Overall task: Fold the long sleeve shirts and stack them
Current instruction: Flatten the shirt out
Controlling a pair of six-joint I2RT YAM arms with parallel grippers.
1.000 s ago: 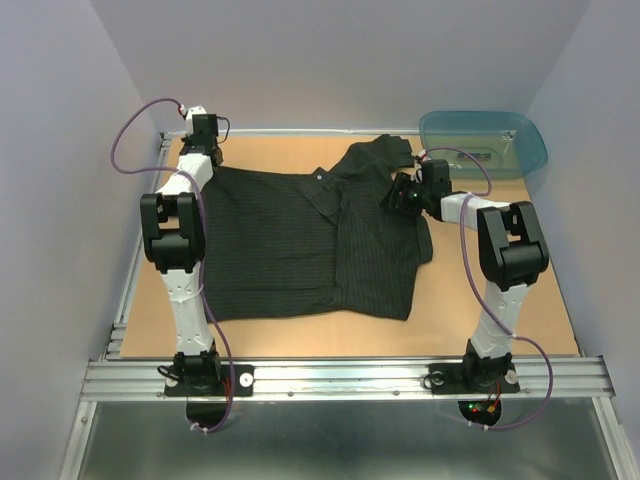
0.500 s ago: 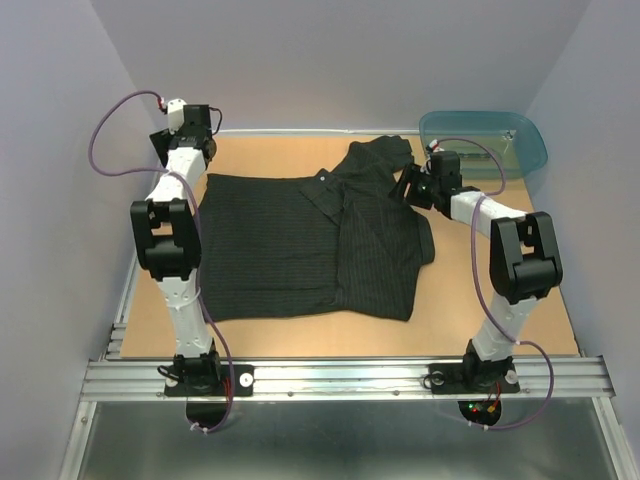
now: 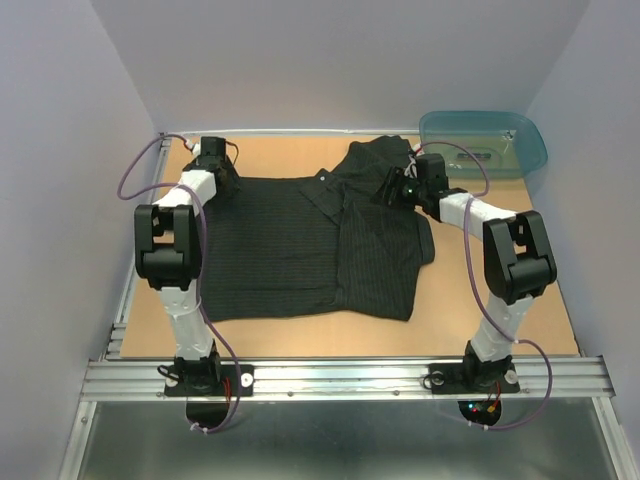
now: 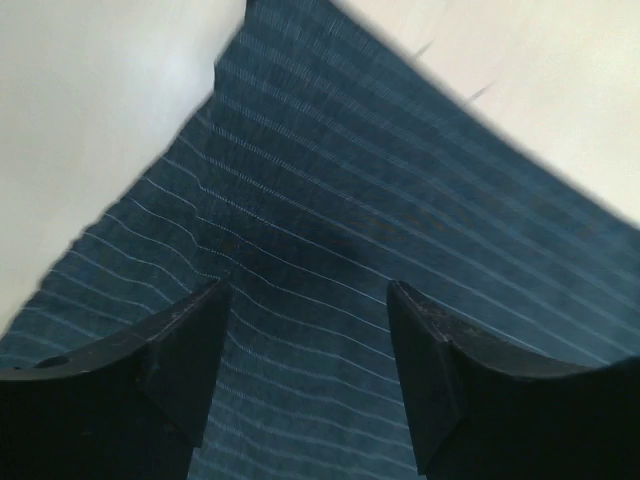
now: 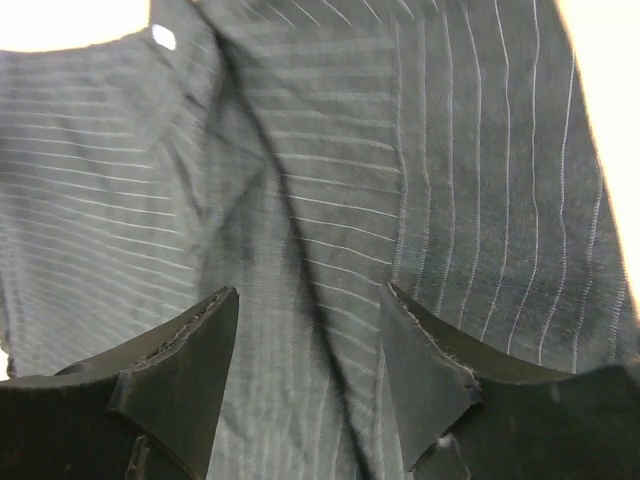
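One black pinstriped shirt (image 3: 300,240) lies on the bench (image 3: 404,288).
Left pincer (image 4: 310,290) stands spread over its far-left corner; right pincer (image 5: 310,295) stands spread over a crease near the far edge.

we see even, soft light in the top view — sharp, with only faint, diffuse shadows. left wrist view is blurry with a blue cast, shirt (image 4: 330,250) edge smeared against blown-out table (image 4: 90,120). right wrist sharper — pinstripes fairly crisp, top corners clipped white.
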